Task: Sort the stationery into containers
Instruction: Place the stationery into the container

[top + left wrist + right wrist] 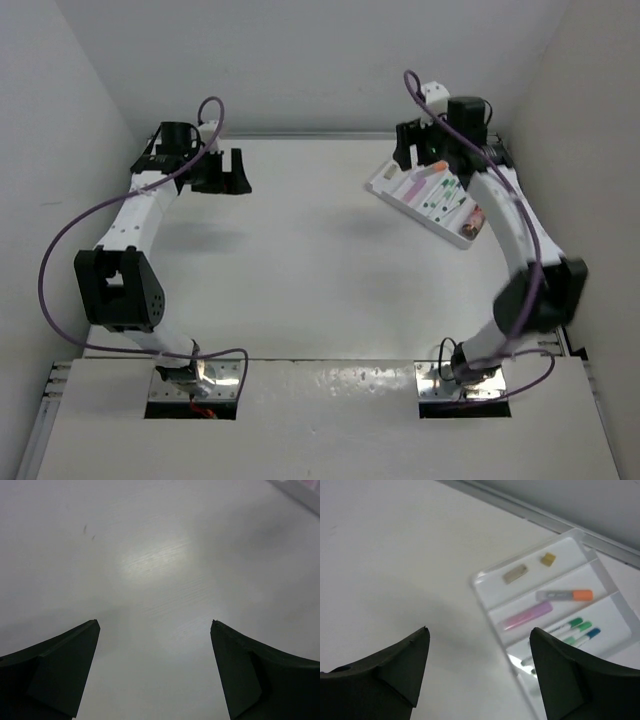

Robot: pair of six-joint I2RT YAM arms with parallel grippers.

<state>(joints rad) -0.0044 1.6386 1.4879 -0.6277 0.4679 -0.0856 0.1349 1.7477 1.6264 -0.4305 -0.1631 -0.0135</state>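
The white divided tray [386, 186] lies at the far right of the table, turned at an angle. In the right wrist view the tray [570, 555] holds a beige eraser block [515, 573] and a tan one [548, 559] in one compartment. An orange-tipped marker [565, 595] and a lilac stick [527, 615] lie in the second, and green-capped pens [571, 625] and a blue-tipped pen [587, 634] in the third. My right gripper [479, 629] is open and empty, above the tray's near-left edge [418, 155]. My left gripper [238, 172] is open and empty over bare table [154, 622].
White walls close the table in at the back and both sides. A metal strip [530, 511] runs along the back edge behind the tray. A corner of the tray [302, 492] shows at the top right of the left wrist view.
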